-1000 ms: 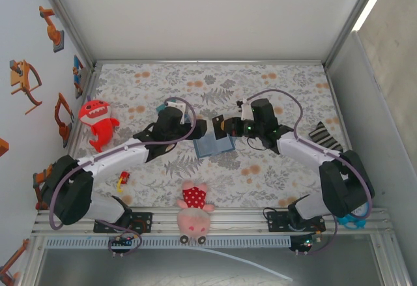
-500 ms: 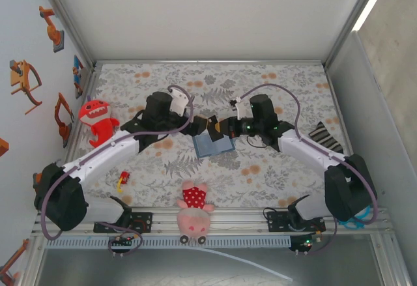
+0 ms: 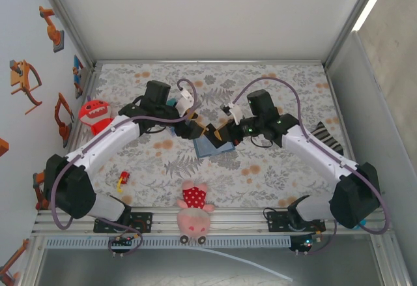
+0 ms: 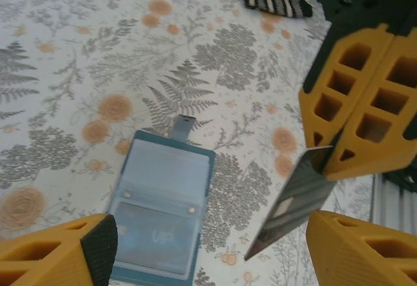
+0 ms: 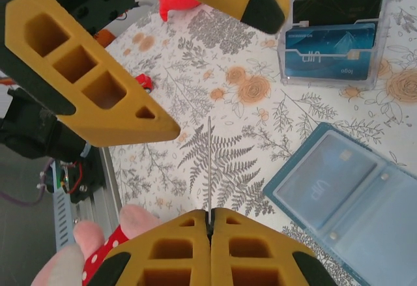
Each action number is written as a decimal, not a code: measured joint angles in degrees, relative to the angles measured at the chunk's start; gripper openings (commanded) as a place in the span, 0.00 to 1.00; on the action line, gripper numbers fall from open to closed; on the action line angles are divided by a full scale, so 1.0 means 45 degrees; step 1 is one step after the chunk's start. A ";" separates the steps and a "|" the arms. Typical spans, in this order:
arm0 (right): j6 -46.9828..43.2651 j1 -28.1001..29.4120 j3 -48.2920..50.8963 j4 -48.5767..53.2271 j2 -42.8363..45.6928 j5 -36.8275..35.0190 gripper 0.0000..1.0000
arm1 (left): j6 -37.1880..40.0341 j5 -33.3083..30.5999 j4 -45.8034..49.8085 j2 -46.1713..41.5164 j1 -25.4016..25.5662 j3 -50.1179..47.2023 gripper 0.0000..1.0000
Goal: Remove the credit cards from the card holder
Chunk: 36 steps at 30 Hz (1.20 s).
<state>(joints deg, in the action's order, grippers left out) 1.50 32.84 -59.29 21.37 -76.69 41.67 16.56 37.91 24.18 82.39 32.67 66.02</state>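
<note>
— Overhead first. Where are the pincers?
— My left pincer (image 3: 197, 129) and right pincer (image 3: 220, 133) meet over the far edge of the card holder (image 3: 210, 148), which lies open on the flowered tabletop (image 3: 280, 84). I can't make out what's gripped from there.
— Left wrist?
— My left pincer (image 4: 208, 247) is spread wide and touches nothing. The right pincer (image 4: 331, 150) has its ribbed yellow fingers pressed together on the corner of a dark credit card (image 4: 293, 201), right of the card holder's clear pockets (image 4: 163, 201).
— Right wrist?
— The credit card (image 5: 209, 156) shows edge-on as a thin line, clamped in my right pincer (image 5: 210, 215). The frame cuts off part of the card holder (image 5: 345, 188).
</note>
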 measured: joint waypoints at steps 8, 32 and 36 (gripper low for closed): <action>-0.1073 0.0000 -0.0748 0.0967 -0.0267 0.0495 0.00 | 0.1302 0.0719 0.1243 0.0578 0.0578 0.0510 0.48; -0.0175 -0.0034 0.0903 -0.0612 0.1433 -0.1282 0.57 | -0.0175 0.0471 -0.1224 -0.1219 0.0971 -0.2011 0.00; 0.0962 -0.0379 0.2035 -0.2089 0.2501 -0.1583 0.59 | -0.1889 -0.0189 -0.3371 -0.2846 0.0971 -0.3687 0.00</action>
<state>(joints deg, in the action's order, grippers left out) 5.82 31.14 -50.13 11.97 -65.43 34.54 8.05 37.06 9.02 69.58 37.04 49.43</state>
